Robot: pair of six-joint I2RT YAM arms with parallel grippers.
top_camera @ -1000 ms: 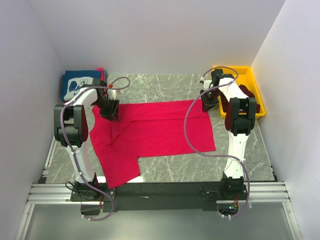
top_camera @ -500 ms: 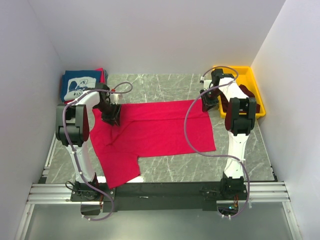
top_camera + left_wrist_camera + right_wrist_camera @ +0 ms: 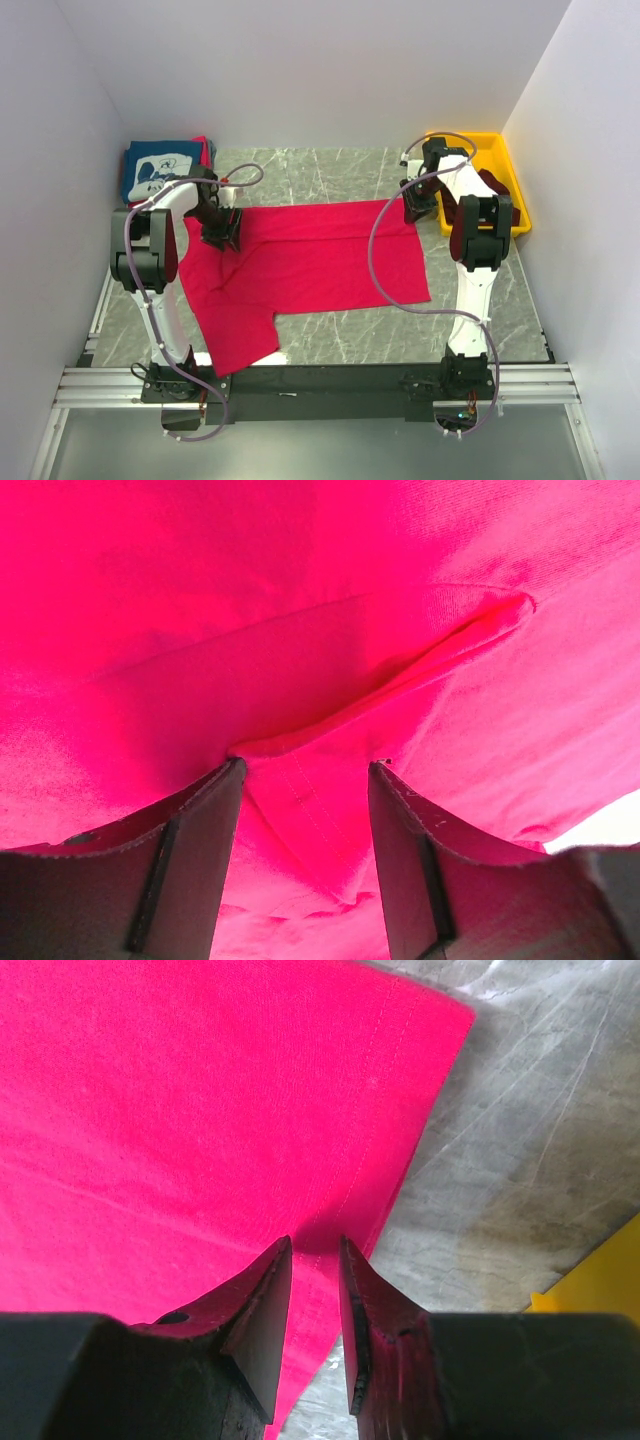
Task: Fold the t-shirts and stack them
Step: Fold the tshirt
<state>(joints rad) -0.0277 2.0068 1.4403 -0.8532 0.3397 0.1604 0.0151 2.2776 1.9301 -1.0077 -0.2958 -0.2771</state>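
A bright red t-shirt (image 3: 320, 260) lies spread flat across the middle of the marble table (image 3: 330, 175), one sleeve pointing toward the near edge. My left gripper (image 3: 222, 232) is down on its back left part. In the left wrist view its jaws (image 3: 305, 765) stand open astride a raised fold of the red cloth (image 3: 300, 630). My right gripper (image 3: 413, 208) is at the shirt's back right corner. There its jaws (image 3: 315, 1242) stand a little apart over the hem of the shirt (image 3: 180, 1110), which lies flat. A folded navy t-shirt (image 3: 158, 170) with a white print sits at the back left.
A yellow bin (image 3: 495, 160) stands at the back right beside the right arm, with dark maroon cloth (image 3: 487, 182) in it; its corner (image 3: 600, 1280) shows in the right wrist view. White walls close in on three sides. Bare marble (image 3: 500, 1160) lies right of the hem.
My left gripper has shifted slightly right and toward the near edge on the shirt, and its jaws have opened wider. The right arm has not moved.
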